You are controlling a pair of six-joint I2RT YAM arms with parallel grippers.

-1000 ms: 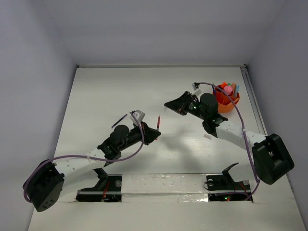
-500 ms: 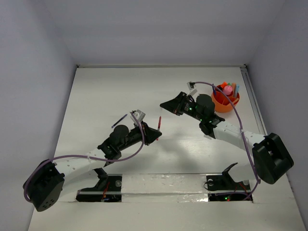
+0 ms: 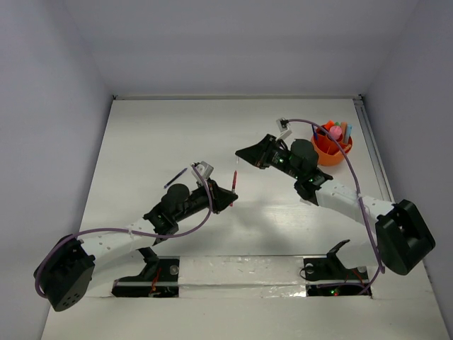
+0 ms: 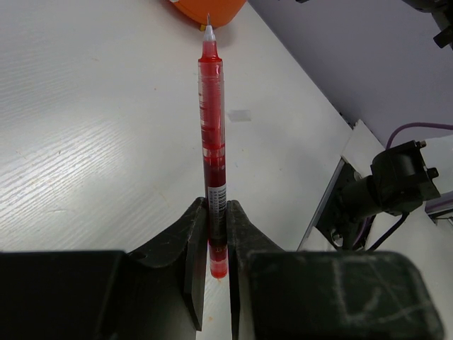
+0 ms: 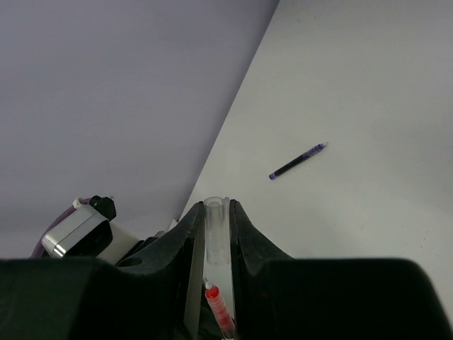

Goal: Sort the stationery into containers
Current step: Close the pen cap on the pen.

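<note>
clamping a red pen (image 4: 212, 134), left gripper (image 4: 216, 210); label (image 4: 218, 195) unreadable; right gripper (image 5: 215, 210) pinches clear cap (image 5: 216, 237).

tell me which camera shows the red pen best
The left wrist view: the red pen fills the frame, clamped in the jaws. The top view shows a red sliver; the right wrist view only its tip near a clear tube.

Left fingers (image 4: 185, 249) pinched, right fingers (image 5: 178, 242) pinched

orange cup (image 4: 228, 8) mostly beyond the left wrist view's top edge
</note>
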